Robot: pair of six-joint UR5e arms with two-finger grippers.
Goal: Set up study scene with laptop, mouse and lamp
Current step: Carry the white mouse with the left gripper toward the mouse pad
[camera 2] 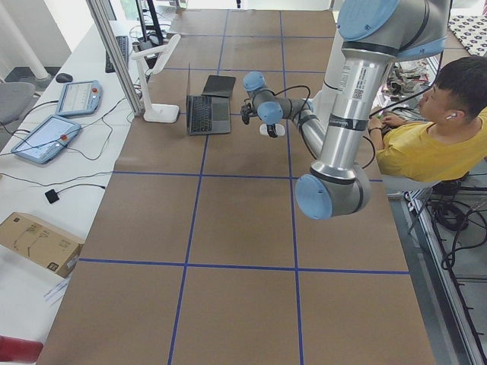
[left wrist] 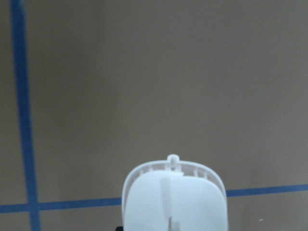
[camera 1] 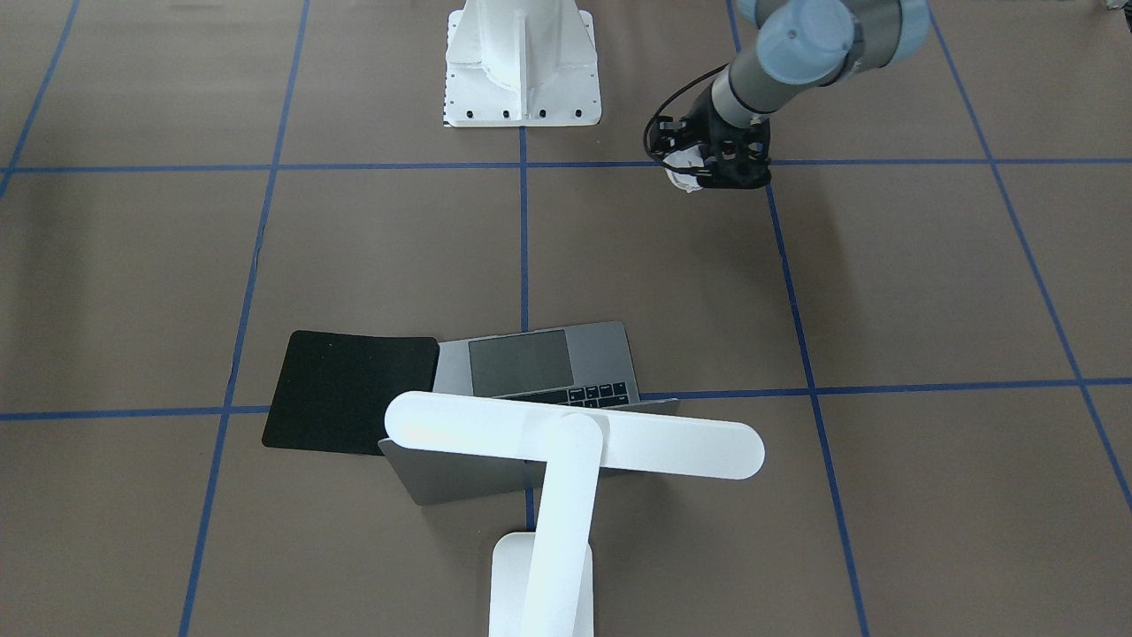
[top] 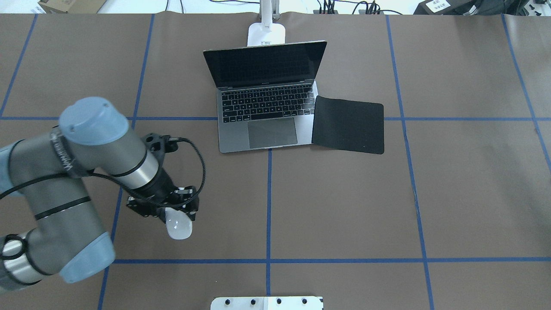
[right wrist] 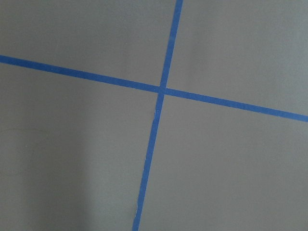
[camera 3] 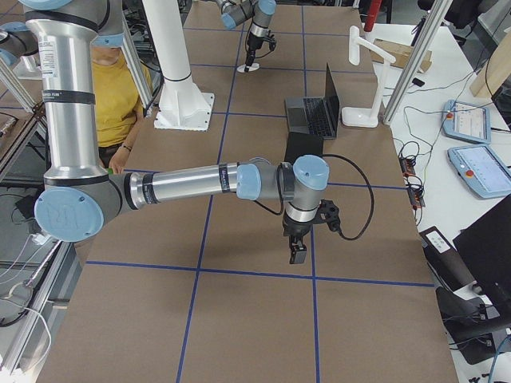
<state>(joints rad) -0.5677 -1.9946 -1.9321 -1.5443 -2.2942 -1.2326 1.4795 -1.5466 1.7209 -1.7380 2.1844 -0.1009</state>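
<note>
ROBOT SETS A DESK: At the left of the overhead view, the left gripper has its jaws clamped on the small glossy white oval computer mouse, low over the brown-papered counter gridded with blue tape. The mouse does not touch the surface. Its long axis runs out from the jaws toward the robot's edge of the counter, angled slightly rightward, with the rounded free end pointing away from the laptop.

At centre, well apart from the mouse, the slim space-grey metal laptop lies open with its long axis across the counter. Keyboard and trackpad face the robot, and the dark screen stands at the far side. Just behind the screen is the white T-shaped desk lamp, its long bar head running roughly along the lid's top edge. A flat black square mat touches the laptop's right edge.

The right gripper shows only from the side camera, above 2 crossing lines of blue tape. Whether its jaws are parted or closed cannot be told.
</note>
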